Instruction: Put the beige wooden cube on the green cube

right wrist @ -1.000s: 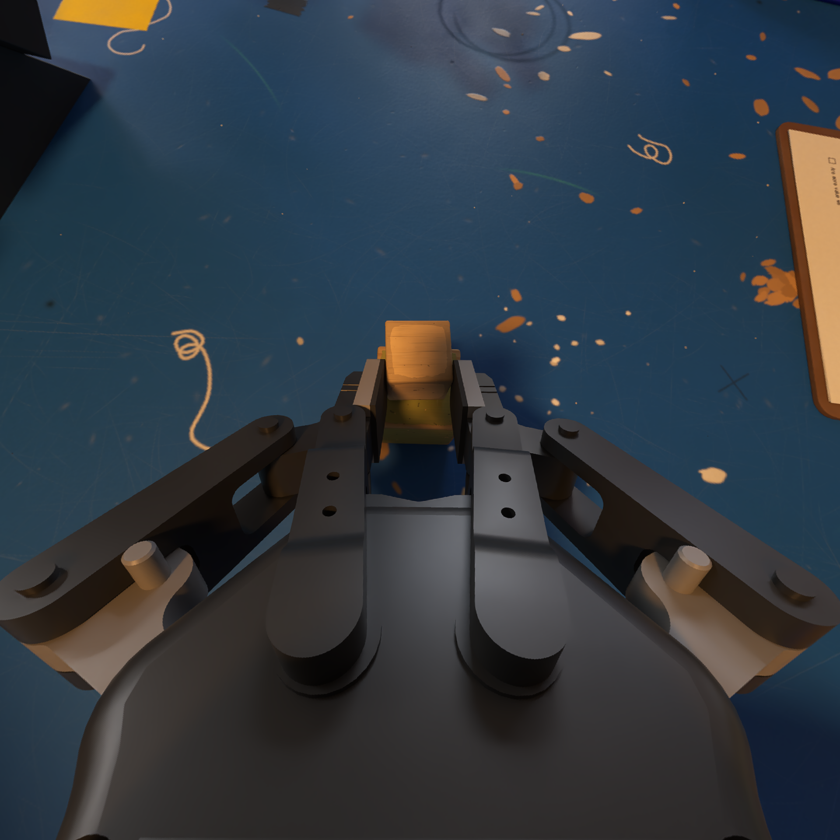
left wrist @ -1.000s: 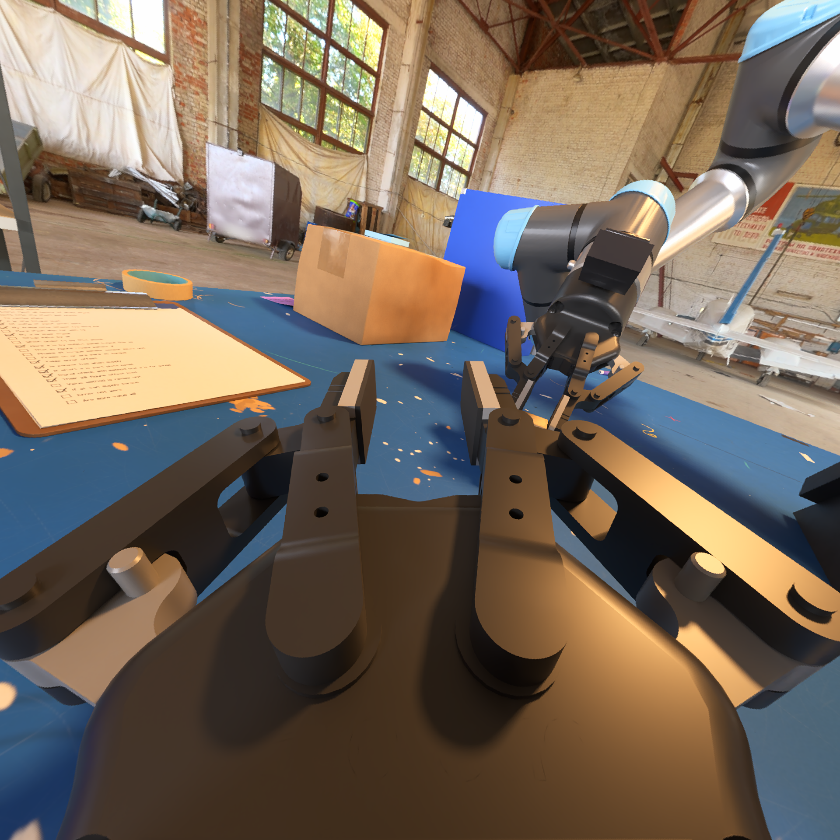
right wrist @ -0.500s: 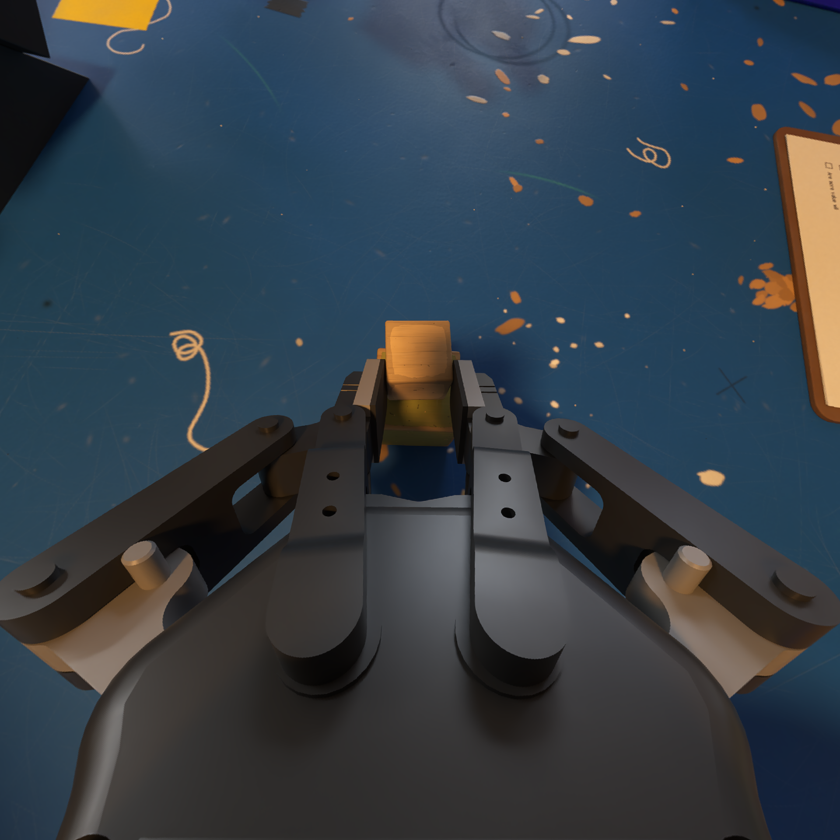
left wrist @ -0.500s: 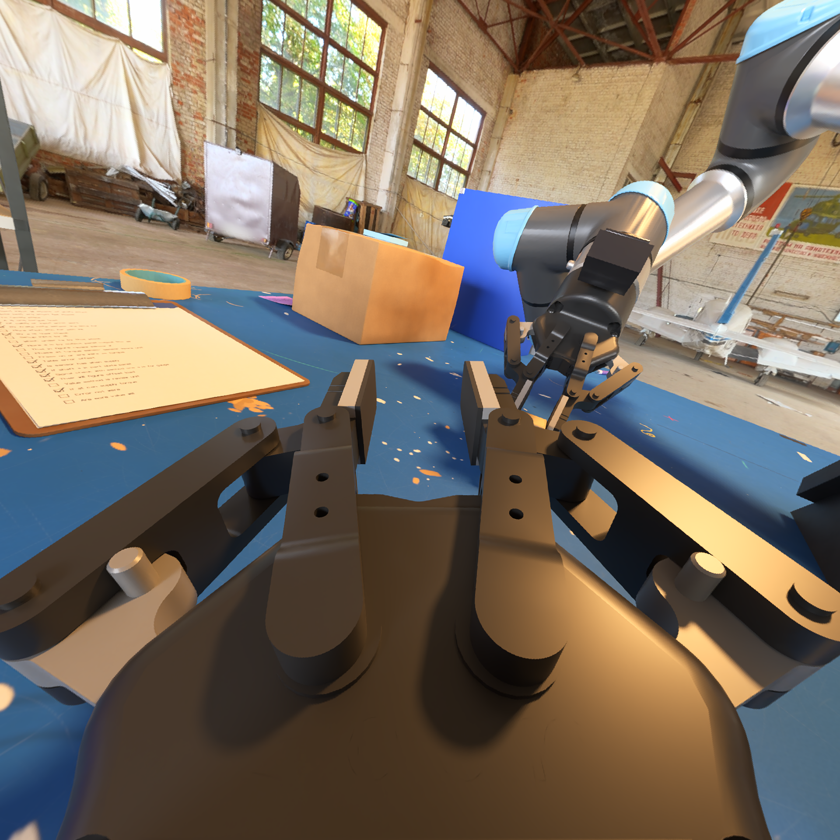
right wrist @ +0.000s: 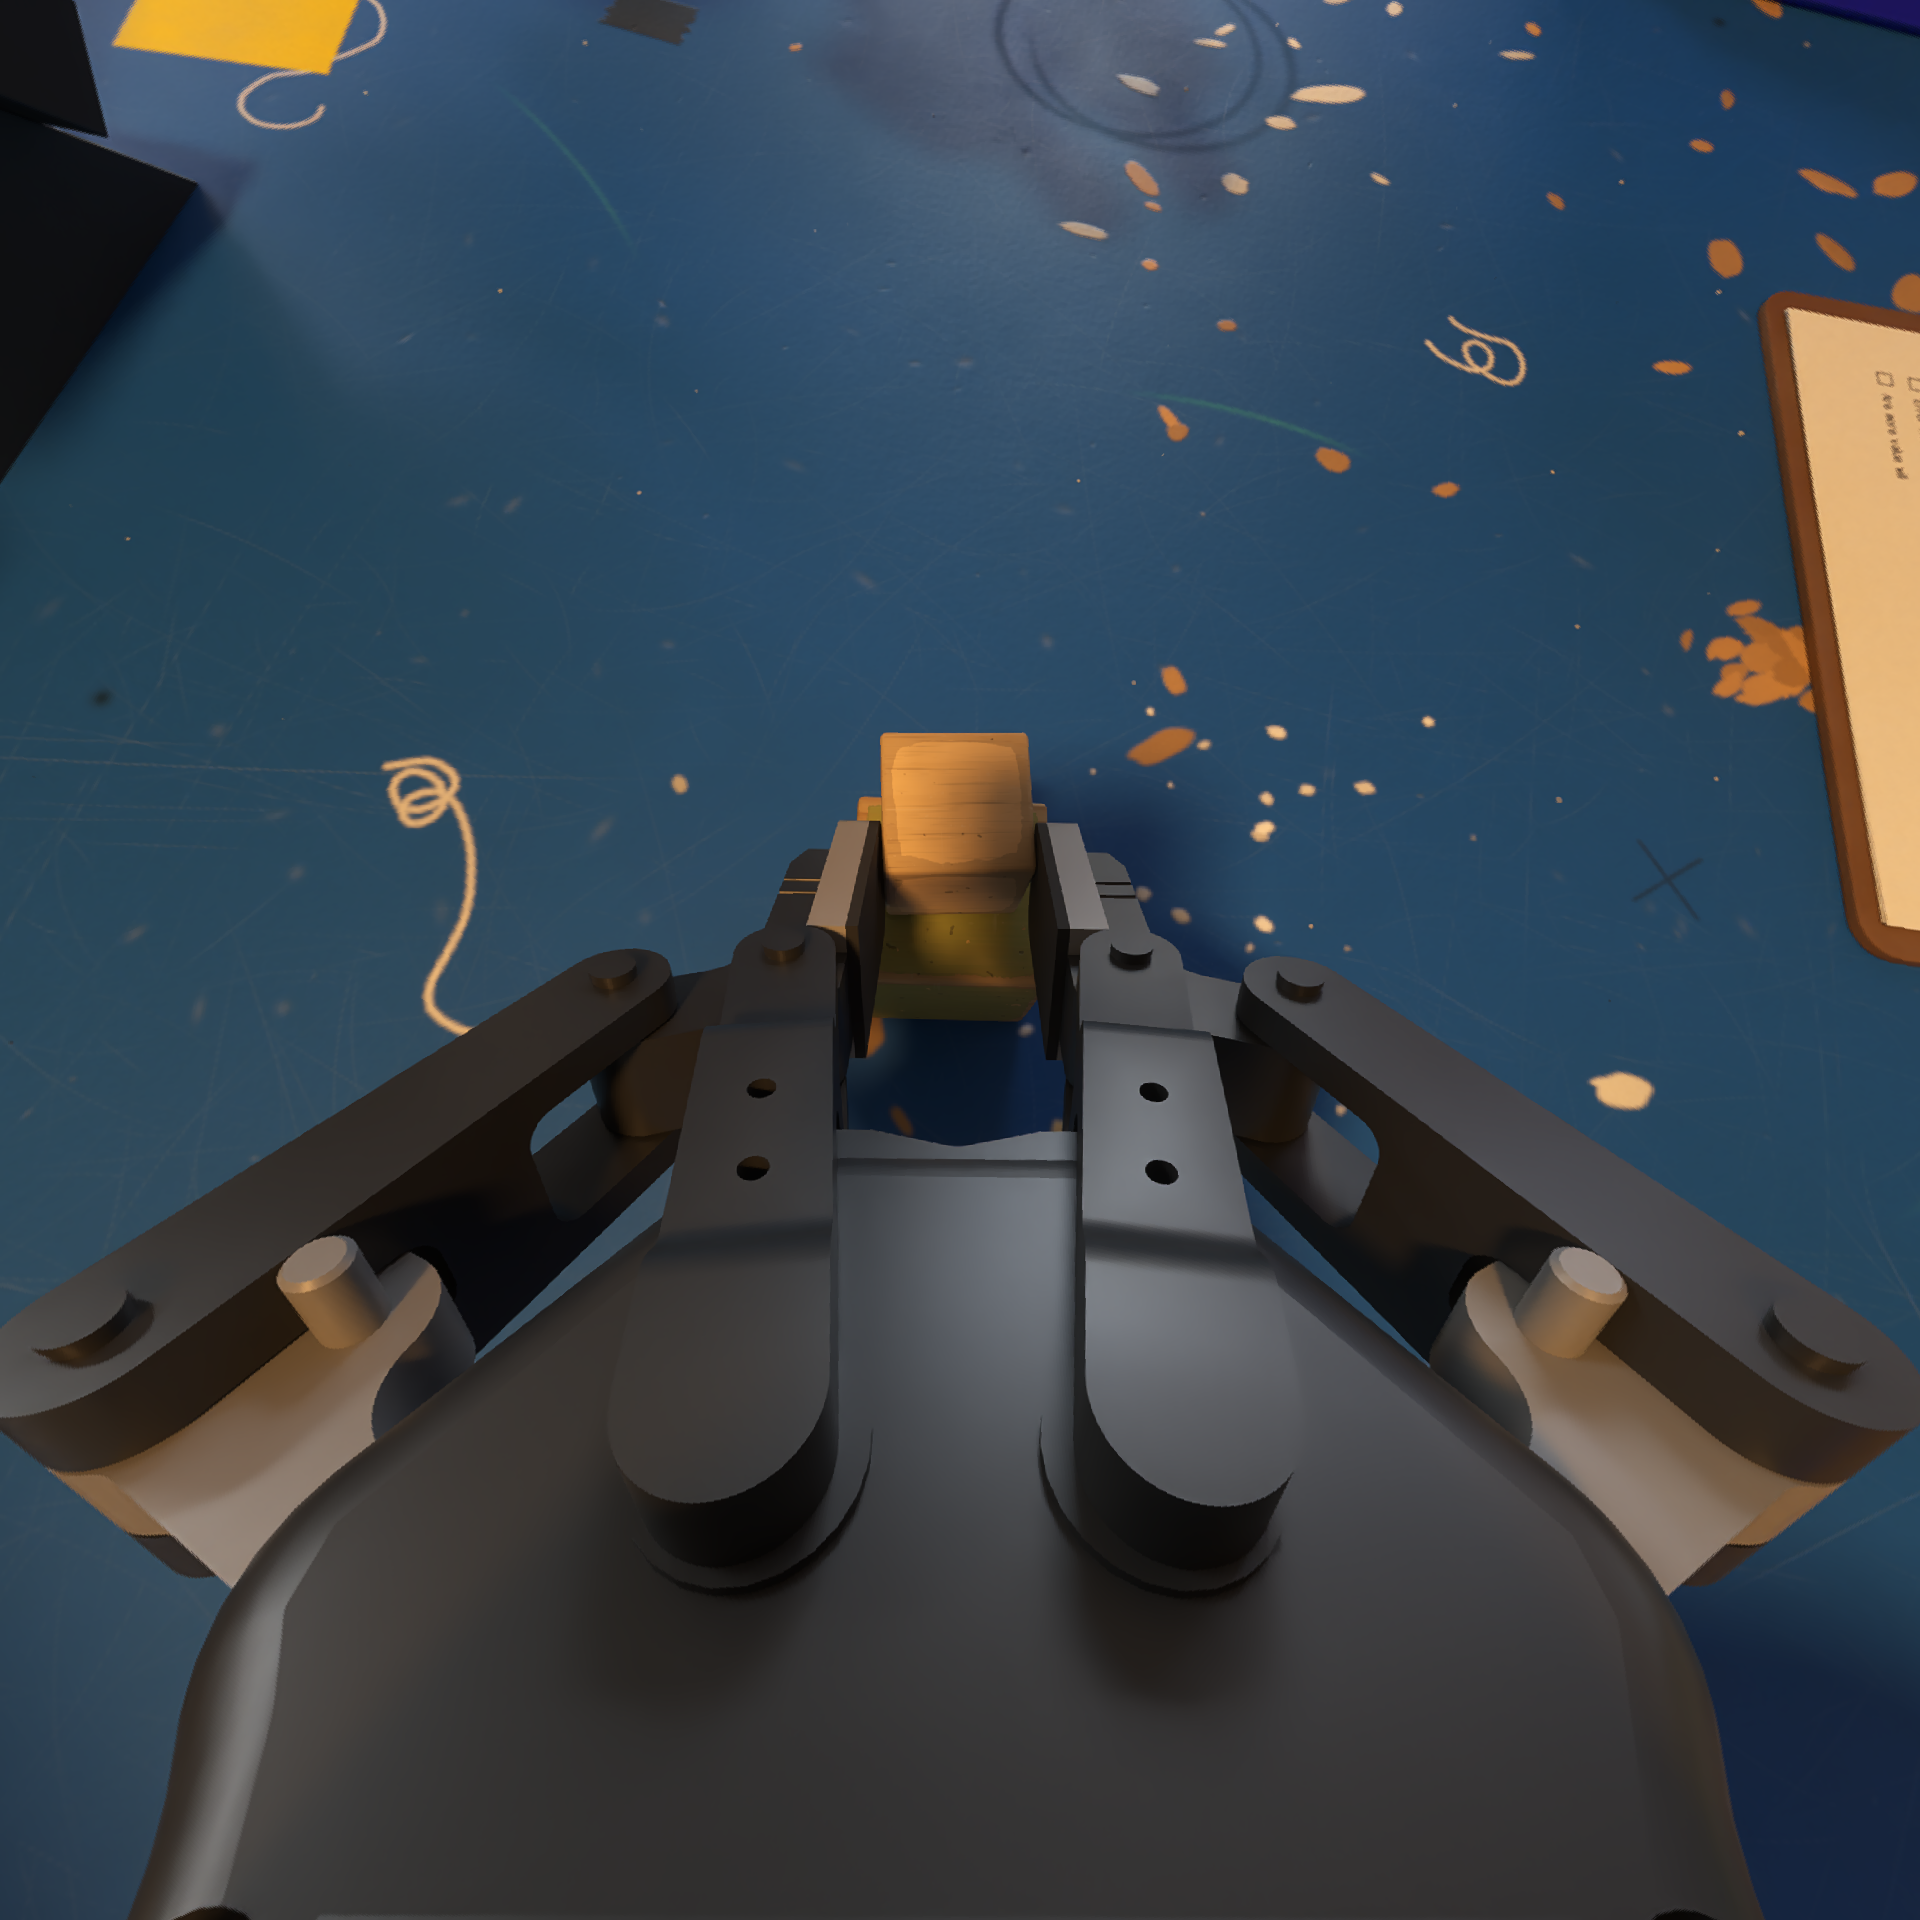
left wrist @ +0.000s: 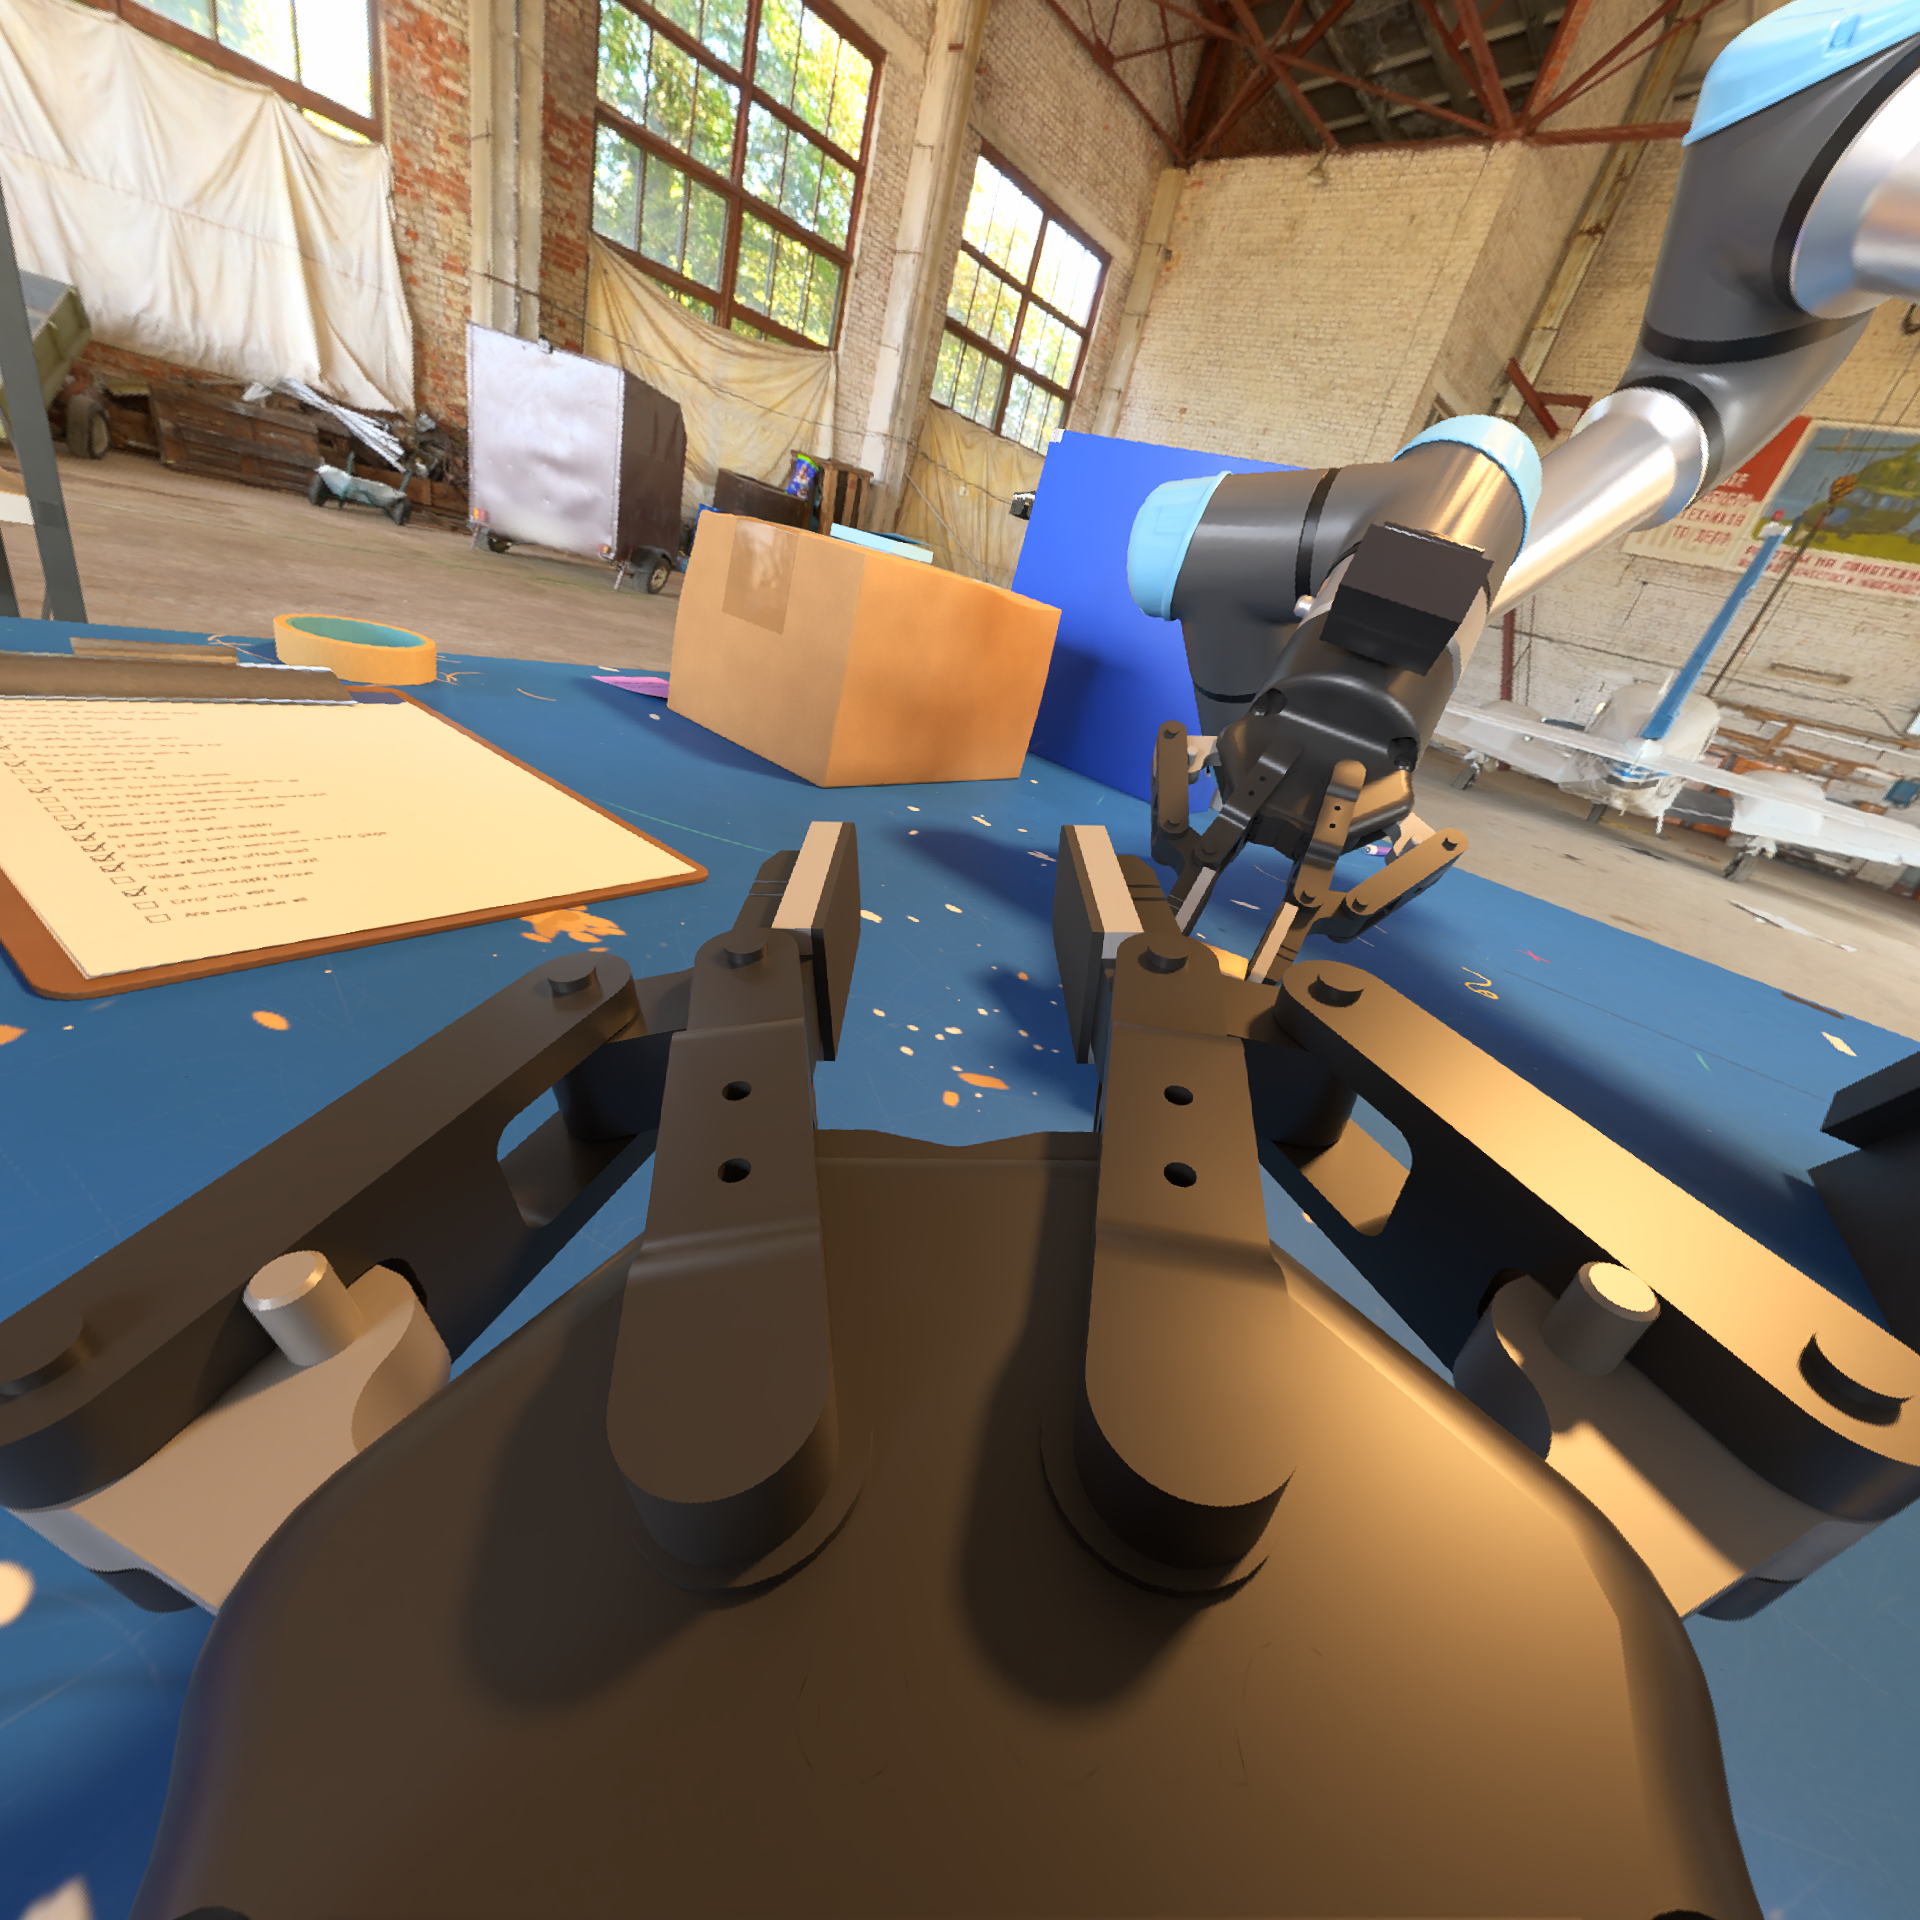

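In the right wrist view the beige wooden cube (right wrist: 954, 805) rests on top of the green cube (right wrist: 951, 966), which stands on the blue table (right wrist: 727, 468). My right gripper (right wrist: 954, 862) is shut on the beige cube, one pad against each side, and its fingers reach down beside the green cube. In the left wrist view the right gripper (left wrist: 1242, 925) points down at the table; both cubes are almost hidden behind my left gripper's right finger. My left gripper (left wrist: 956, 894) is open and empty, low over the table, to the left of the right gripper.
A clipboard (left wrist: 312, 831) with paper lies left; its edge also shows in the right wrist view (right wrist: 1860, 623). A cardboard box (left wrist: 862, 655), a tape roll (left wrist: 353, 646) and a blue panel (left wrist: 1091, 582) stand behind. A dark block (right wrist: 62, 260) sits at the upper left.
Almost nothing: the table background shifts very slightly in the right wrist view. The beige cube stays between the right pads on the green cube. The left gripper holds still.
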Motion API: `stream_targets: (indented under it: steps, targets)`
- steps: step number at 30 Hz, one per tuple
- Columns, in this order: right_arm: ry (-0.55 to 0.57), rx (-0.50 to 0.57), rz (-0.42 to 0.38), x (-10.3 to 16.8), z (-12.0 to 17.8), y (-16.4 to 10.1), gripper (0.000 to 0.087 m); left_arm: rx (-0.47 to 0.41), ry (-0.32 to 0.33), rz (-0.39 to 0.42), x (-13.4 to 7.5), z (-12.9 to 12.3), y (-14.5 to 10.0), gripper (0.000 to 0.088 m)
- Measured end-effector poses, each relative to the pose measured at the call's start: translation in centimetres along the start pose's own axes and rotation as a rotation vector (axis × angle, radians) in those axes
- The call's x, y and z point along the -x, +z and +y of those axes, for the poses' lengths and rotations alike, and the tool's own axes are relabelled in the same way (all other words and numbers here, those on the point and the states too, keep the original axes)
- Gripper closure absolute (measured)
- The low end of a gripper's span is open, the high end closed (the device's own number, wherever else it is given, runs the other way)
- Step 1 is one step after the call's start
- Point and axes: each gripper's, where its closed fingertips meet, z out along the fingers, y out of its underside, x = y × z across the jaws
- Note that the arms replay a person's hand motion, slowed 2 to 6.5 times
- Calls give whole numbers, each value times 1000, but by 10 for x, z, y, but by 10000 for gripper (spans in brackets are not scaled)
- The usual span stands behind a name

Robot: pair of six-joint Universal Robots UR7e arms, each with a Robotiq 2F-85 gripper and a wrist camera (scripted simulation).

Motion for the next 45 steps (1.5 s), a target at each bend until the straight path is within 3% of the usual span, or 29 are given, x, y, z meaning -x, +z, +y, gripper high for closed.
stream_targets:
  steps: [45]
  targets:
    - [22, -15, -7, 0, 0, 1, 620, 7, -4, 7, -1, 1, 1, 540]
